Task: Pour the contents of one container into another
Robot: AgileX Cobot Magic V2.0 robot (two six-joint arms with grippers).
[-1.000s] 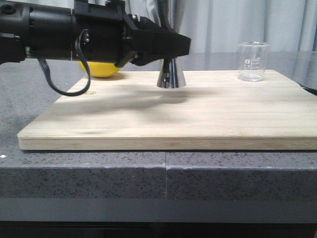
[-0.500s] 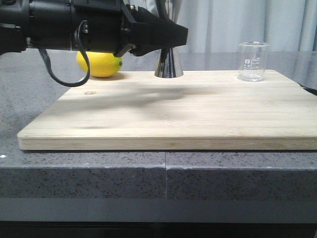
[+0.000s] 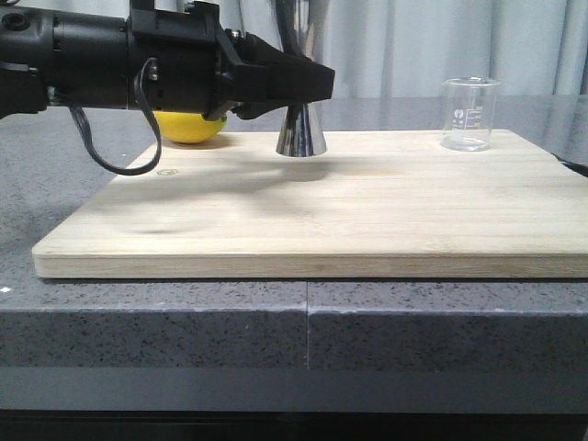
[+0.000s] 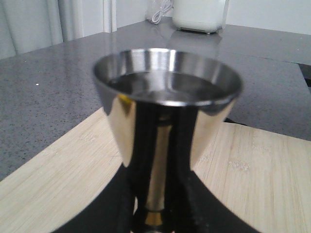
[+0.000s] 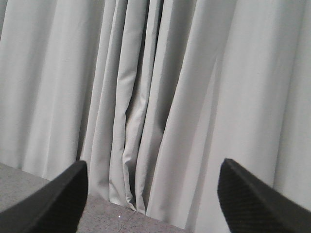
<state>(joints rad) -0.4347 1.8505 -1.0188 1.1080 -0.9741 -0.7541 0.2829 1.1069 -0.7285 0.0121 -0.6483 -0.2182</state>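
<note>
Front view: left gripper [image 3: 308, 87], clamped on the shiny steel hourglass jigger [image 3: 301, 133], drifts left, away from the clear glass beaker [image 3: 470, 113]; right gripper [image 5: 153, 194] gapes, idle.

Jigger [image 3: 301, 131] left of beaker [image 3: 470, 114]

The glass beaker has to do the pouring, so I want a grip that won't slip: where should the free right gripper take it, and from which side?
Probably around the straight wall of the beaker, about mid-height, below the flared rim. It stands upright at the cutting board's far right, open on that side, so coming in level from the right looks best.
</note>
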